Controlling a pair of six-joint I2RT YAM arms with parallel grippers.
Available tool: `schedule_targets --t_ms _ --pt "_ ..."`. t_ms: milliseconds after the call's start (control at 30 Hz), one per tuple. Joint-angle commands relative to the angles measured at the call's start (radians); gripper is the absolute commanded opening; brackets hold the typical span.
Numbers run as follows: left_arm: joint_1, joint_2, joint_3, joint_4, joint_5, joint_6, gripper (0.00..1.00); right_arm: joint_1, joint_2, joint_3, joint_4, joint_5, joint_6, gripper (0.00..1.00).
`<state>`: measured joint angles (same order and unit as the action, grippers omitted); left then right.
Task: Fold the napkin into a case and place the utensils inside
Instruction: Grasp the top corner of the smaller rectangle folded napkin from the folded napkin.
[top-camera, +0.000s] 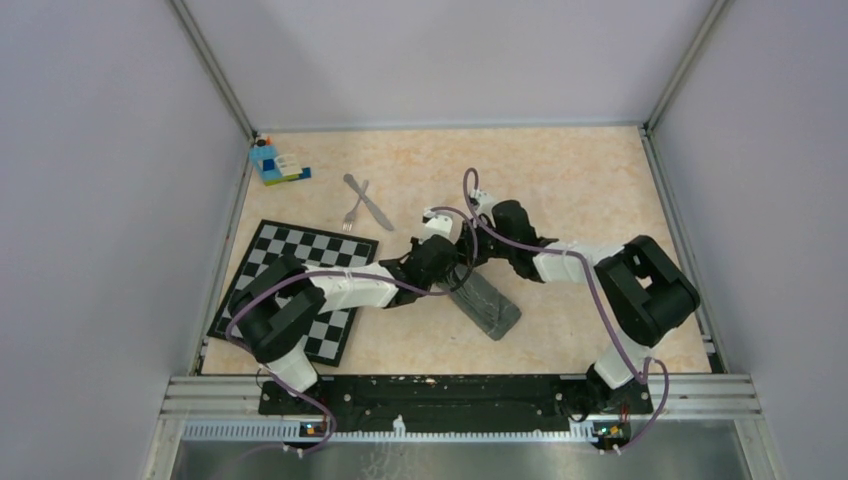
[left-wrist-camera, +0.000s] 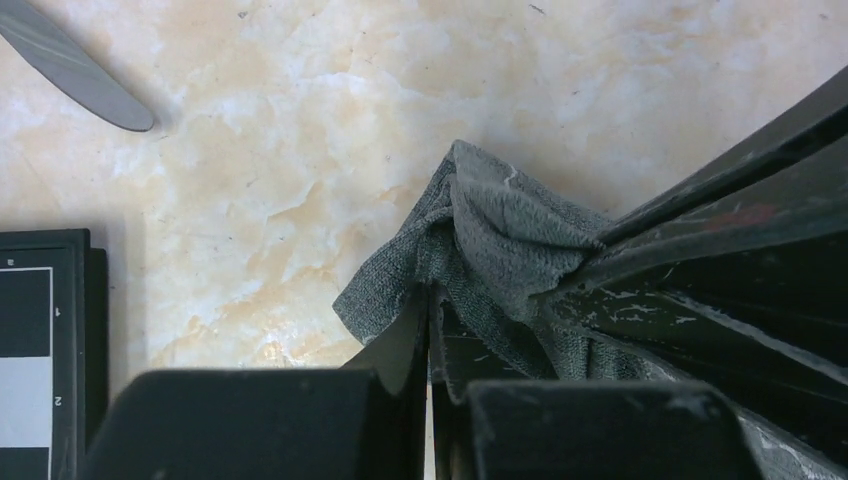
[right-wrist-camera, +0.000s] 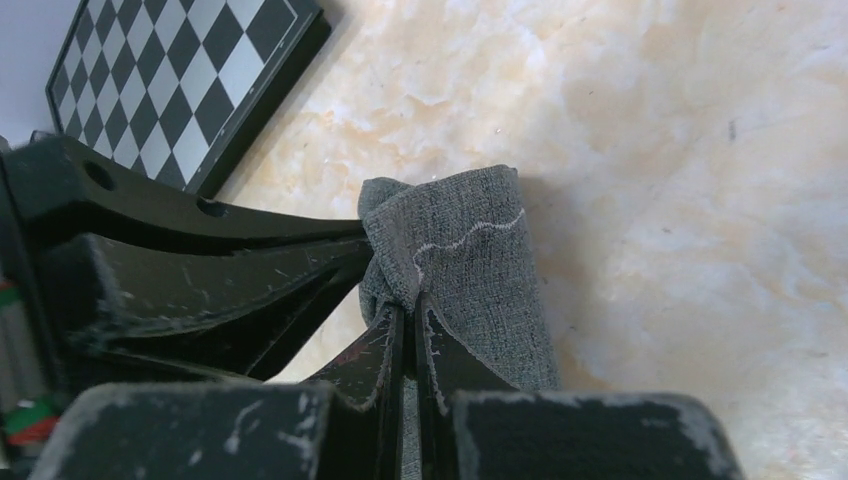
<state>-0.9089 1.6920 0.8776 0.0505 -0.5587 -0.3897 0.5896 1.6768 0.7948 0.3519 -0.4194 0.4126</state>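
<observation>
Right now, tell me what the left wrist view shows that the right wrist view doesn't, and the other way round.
Only the left wrist view: the knife, its blade lying at the top left corner. Only the right wrist view: a sliver of wall beyond the mat. Both: the bunched grey napkin, the left arm's jaws and the right arm's jaws each shut on it, the marbled table, and the checkered mat, of which the left wrist view catches only an edge.

Marbled beige table with grey napkin, fork, knife, checkered mat, toy bricks
</observation>
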Motion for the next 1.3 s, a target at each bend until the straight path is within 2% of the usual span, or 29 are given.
schedule_targets --t_ms 0,200,567,700,833,933,1067,1167,1200,1233,1267 --pt "0.025 -0.092 -0.084 0.231 0.091 0.005 0.0 0.035 -0.006 -0.024 0.011 0.004 -0.002 0.0" --pt "0.056 -0.137 -0.138 0.305 0.189 0.021 0.0 0.099 0.05 0.009 -0.029 0.019 -0.007 0.0" --pt "0.056 -0.174 -0.18 0.336 0.215 0.02 0.0 0.124 0.169 0.024 -0.049 0.086 0.004 0.0" --pt "0.055 -0.196 -0.199 0.351 0.244 0.026 0.0 0.116 0.17 0.061 -0.066 0.127 0.074 0.0" --pt "0.054 -0.21 -0.203 0.329 0.263 0.018 0.0 0.101 0.16 0.085 -0.085 0.154 0.222 0.0" --pt "0.053 -0.214 -0.205 0.3 0.249 0.004 0.0 0.082 0.138 0.057 -0.008 0.112 0.3 0.0" --pt "0.053 -0.197 -0.205 0.295 0.242 -0.014 0.0 0.118 0.188 0.091 0.066 0.034 0.28 0.0" --pt "0.053 -0.157 -0.144 0.2 0.206 -0.058 0.0 0.125 0.201 0.07 0.216 -0.054 0.309 0.0" --pt "0.052 -0.151 -0.134 0.176 0.197 -0.069 0.0 0.123 0.191 0.052 0.257 -0.06 0.308 0.02" --pt "0.053 -0.146 -0.134 0.165 0.192 -0.076 0.0 0.124 0.185 0.042 0.268 -0.064 0.286 0.13" --pt "0.053 -0.148 -0.137 0.164 0.188 -0.081 0.0 0.123 0.183 0.043 0.254 -0.073 0.263 0.2"
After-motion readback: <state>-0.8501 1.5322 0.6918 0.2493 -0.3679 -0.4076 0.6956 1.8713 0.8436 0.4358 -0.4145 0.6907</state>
